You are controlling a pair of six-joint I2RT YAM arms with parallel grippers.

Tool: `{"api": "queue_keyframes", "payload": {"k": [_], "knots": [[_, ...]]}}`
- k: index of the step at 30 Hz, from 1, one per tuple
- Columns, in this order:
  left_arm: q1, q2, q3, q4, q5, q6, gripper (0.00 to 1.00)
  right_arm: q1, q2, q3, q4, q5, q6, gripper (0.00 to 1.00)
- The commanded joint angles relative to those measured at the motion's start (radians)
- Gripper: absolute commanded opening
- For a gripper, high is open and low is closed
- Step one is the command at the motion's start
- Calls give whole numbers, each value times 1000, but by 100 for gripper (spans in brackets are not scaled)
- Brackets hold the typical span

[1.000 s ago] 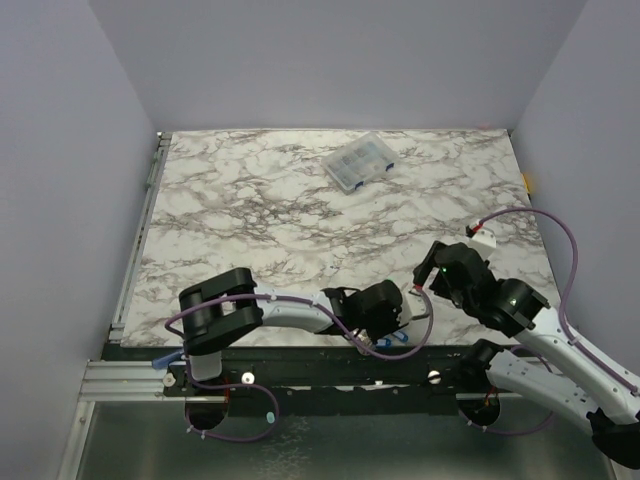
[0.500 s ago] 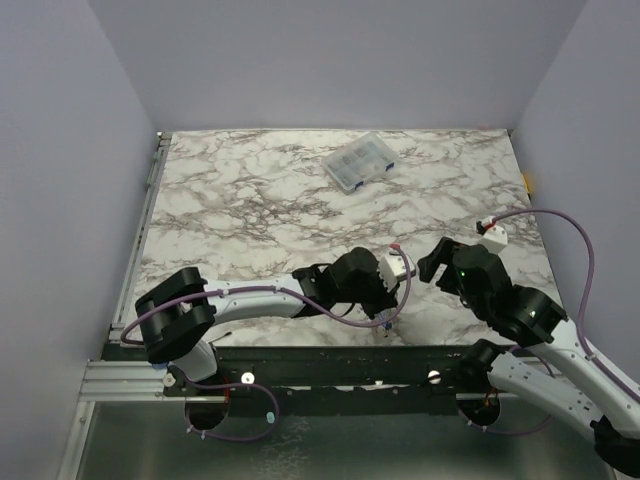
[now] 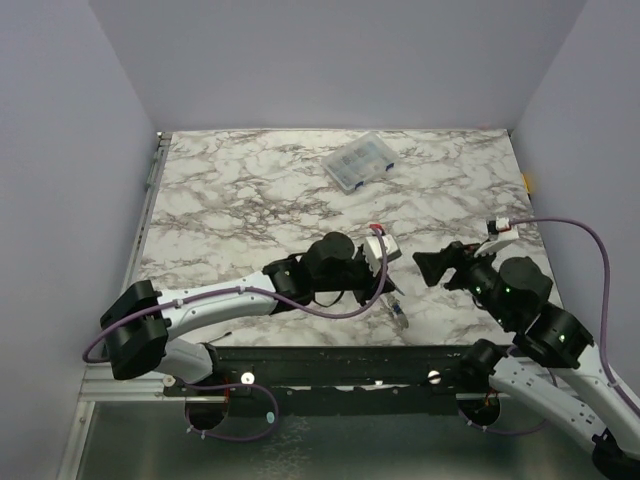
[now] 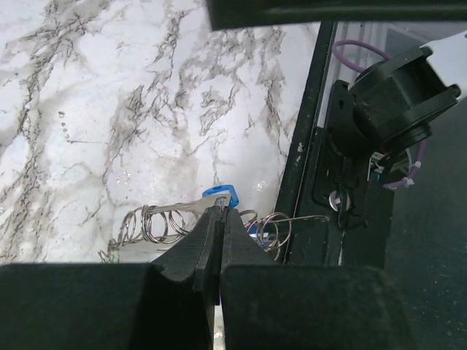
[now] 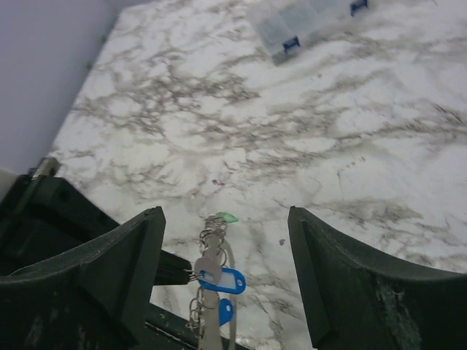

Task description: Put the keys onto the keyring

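The keyring bunch [image 4: 157, 222] is a string of thin silvery rings with the keys on it. One blue key head [image 4: 221, 195] shows just past my left gripper [image 4: 220, 213], which is shut on a ring beside it. In the right wrist view the bunch hangs in a line: a green key [image 5: 228, 217] at the far end, a blue key [image 5: 225, 279] and a second blue key [image 5: 225, 311] nearer. My right gripper [image 5: 225, 230] is open wide above the bunch, touching nothing. From the top, the left gripper [image 3: 388, 292] holds the bunch [image 3: 398, 313] by the table's near edge, and the right gripper [image 3: 432, 265] is just right of it.
A clear plastic compartment box [image 3: 360, 162] with blue latches lies at the back of the marble table [image 3: 230, 210]; it also shows in the right wrist view [image 5: 306, 18]. The black front rail [image 4: 310, 146] and the arm base [image 4: 398, 95] are right beside the bunch.
My left arm has swung up from the near rail toward the table's middle, carrying the bunch a little farther in. My right gripper has lifted.
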State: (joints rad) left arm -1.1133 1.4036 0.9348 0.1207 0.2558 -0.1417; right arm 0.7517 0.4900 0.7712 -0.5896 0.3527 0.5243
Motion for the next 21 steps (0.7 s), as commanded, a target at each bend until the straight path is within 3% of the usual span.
{"api": "queue_keyframes", "payload": {"k": [1, 5, 14, 21], "knots": [[13, -79, 16, -43, 34, 8, 0, 2, -83, -26, 197, -240, -198, 74], [22, -141, 30, -82, 45, 19, 0, 2, -121, -69, 318, -463, -293, 67], [47, -278, 29, -119, 69, 26, 0, 3, -13, -30, 344, -852, -425, 62], [53, -370, -5, -142, 97, 45, 0, 3, 57, 35, 288, -947, -514, 69]]}}
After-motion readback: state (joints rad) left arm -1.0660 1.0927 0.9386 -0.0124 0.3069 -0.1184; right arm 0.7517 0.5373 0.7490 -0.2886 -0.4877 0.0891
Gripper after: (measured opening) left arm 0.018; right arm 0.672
